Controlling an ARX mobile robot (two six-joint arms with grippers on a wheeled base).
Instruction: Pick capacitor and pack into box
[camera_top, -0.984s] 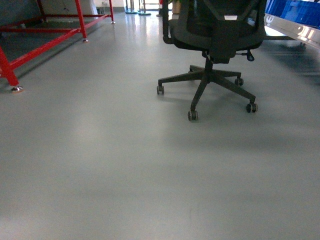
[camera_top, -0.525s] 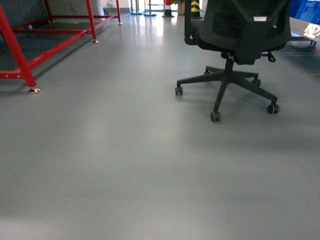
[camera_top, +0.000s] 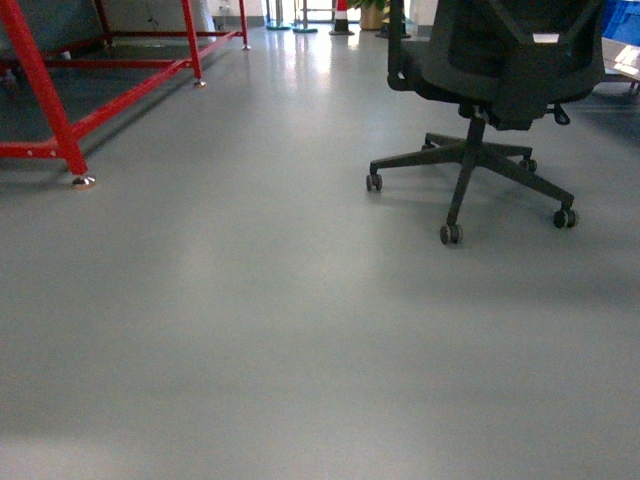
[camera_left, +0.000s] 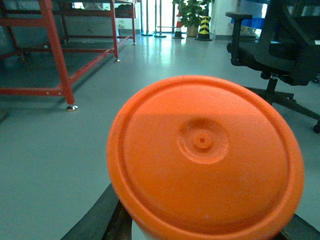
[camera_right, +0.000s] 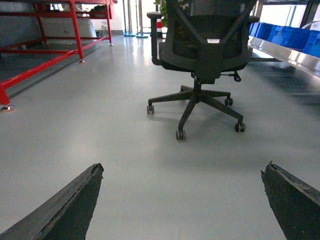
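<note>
Across the last second the head view has swung: the black mesh office chair on its five-castor base (camera_top: 490, 110) has slid from centre toward the right, and the red-painted steel frame (camera_top: 45, 105) has come further in at the left, so the base seems to be turning or travelling rather than packing. That suggests a transit step; the pale pink box is not in view, and where the box stands cannot be told. The left gripper (camera_left: 200, 235) carries a round container with a bright orange plastic lid (camera_left: 205, 160) filling its wrist view, its dark fingers just showing beneath the lid. The right gripper (camera_right: 182, 200) is spread wide and holds nothing. The smooth grey floor (camera_top: 250, 330) lies open ahead in the middle; the frame's foot at left and the chair's castors at right are the edges to keep off.
</note>
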